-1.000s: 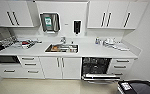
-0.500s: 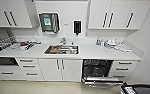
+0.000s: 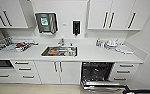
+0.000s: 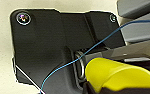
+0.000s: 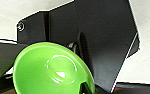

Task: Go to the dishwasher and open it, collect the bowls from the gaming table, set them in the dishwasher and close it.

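Below the counter (image 3: 91, 56), right of the sink (image 3: 59, 51), the dishwasher (image 3: 97, 72) is seen standing open: its door (image 3: 102, 86) is folded down toward the floor and the dark racked interior is exposed. This is judged to be the receiving position, so that bowls can be lowered straight onto the racks without a further opening step. White cabinet doors (image 3: 58, 72) and drawers (image 3: 24, 72) flank it, and white crockery (image 3: 111, 44) is noted on the counter above it, apart from the task. At the left wrist, a yellow bowl (image 4: 118, 75) is seen close against the dark plate, near the blue cable (image 4: 96, 46); at the right wrist, a green bowl (image 5: 53, 68) is seen, tilted with its glossy hollow facing the camera. Both bowls are judged to be carried, one per arm, so that two pieces are delivered in a single trip. The fingers of the left pincer and of the right pincer cannot be made out, so whether each is pinching its bowl's rim cannot be told; a rim hold is only inferred from how near each bowl sits to its wrist. Pale flooring is seen behind both wrist plates, from which the arms are judged to hang low, wrists directed downward. A dark bin-like object (image 3: 141, 91) is noted at the lower right of the head view, just beside the open door.
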Tool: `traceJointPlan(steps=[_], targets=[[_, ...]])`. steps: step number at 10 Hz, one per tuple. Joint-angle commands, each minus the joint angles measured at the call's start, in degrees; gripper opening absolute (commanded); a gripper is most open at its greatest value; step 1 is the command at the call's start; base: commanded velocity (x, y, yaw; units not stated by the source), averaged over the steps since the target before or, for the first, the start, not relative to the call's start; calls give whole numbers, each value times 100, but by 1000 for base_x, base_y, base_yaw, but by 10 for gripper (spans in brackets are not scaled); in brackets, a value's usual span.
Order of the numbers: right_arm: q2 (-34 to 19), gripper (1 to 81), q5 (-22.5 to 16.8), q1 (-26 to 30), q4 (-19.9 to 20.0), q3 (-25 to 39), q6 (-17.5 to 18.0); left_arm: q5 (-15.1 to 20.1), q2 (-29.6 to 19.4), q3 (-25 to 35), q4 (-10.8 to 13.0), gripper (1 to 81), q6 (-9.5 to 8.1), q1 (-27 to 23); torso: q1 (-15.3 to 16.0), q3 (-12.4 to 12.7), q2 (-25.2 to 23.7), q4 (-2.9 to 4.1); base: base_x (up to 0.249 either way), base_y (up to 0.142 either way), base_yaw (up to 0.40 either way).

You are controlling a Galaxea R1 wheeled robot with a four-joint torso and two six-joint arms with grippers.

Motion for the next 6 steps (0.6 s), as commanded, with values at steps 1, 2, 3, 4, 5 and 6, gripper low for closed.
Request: traceJointPlan(steps=[1,2,3,4,5,6], targets=[[18,10,-276,214,-18,28,-6,180,-43,24,51,10,3,-153,0,0,0,0,135,-76,0],[18,10,-276,214,-18,28,-6,180,-44,24,42,10,3,-153,2,-2,2,0,135,-76,0],[27,10,-276,222,-18,28,-6,180,-44,24,51,10,3,-153,9,-2,6,0,135,-76,0],[27,10,-276,222,-18,28,-6,180,-52,24,42,10,3,-153,9,-2,6,0,135,-76,0],[44,10,-276,231,-27,28,-15,180,-52,24,51,10,3,-144,-2,0,0,0,135,-76,0],[53,10,-276,240,-27,28,-15,180,-53,24,42,10,3,-144,-9,0,-2,0,135,-76,0]])
